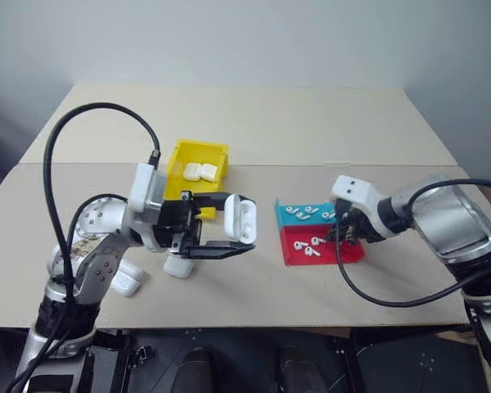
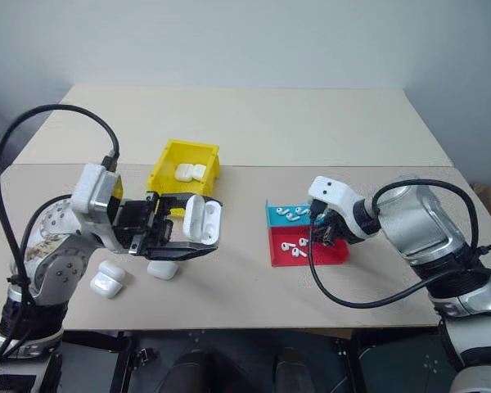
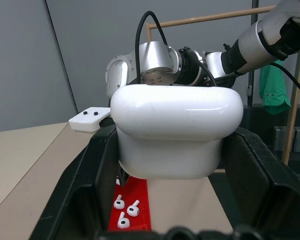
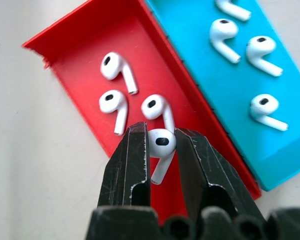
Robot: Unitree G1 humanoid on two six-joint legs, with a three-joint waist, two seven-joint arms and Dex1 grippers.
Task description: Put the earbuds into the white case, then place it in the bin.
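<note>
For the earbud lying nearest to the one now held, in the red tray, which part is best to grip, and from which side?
Grip the round head of that earbud in the red tray, coming from above with one finger on each side. The head is its widest part, while the stem is thin and lies flat. The right gripper already holds another earbud this way.

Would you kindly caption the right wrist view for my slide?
Right end effector pinching a tiny glossy white earbud above the shallow red plastic tray.

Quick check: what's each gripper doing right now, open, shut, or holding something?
Left gripper: shut on the open white case, held above the table.
Right gripper: shut on one earbud, over the red tray.
</note>
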